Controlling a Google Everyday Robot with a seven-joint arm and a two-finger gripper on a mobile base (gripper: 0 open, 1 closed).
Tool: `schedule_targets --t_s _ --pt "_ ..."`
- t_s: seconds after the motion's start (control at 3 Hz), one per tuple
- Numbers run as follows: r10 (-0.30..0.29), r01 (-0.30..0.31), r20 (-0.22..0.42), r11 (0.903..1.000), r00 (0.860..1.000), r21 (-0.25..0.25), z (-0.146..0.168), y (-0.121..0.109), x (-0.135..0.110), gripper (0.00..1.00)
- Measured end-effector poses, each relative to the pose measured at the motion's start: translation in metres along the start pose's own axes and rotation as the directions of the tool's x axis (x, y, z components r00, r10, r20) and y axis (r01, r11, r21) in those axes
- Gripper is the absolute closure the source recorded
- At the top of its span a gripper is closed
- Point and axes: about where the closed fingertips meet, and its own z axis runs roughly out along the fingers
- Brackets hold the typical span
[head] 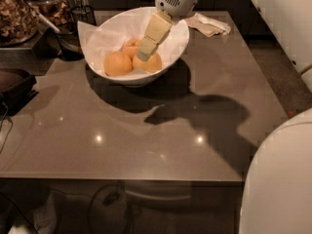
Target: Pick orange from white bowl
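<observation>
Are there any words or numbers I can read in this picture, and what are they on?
None: no word, number or sign here can be read.
The tool, held above the white bowl over the oranges, shows no writing.
The jars at the back left show no label that can be read.

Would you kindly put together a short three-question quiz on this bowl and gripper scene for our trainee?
1. True or false: the gripper reaches into the white bowl.
2. How many oranges lie in the bowl?
3. The crumpled cloth lies: A) in the bowl; B) on the table beside the bowl; C) on the floor.

Key: 1 false; 2 three; 3 B.
</observation>
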Motion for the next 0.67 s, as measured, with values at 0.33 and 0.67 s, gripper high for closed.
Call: schedule_targets --t_s 0.33,0.67 --pt "-0.006 0.007 0.016 0.9995 1.0 -0.031 0.01 0.001 -0.015 0.09" --pt "-0.008 0.009 0.022 0.9982 1.0 -0.059 0.021 0.001 -0.023 0.22"
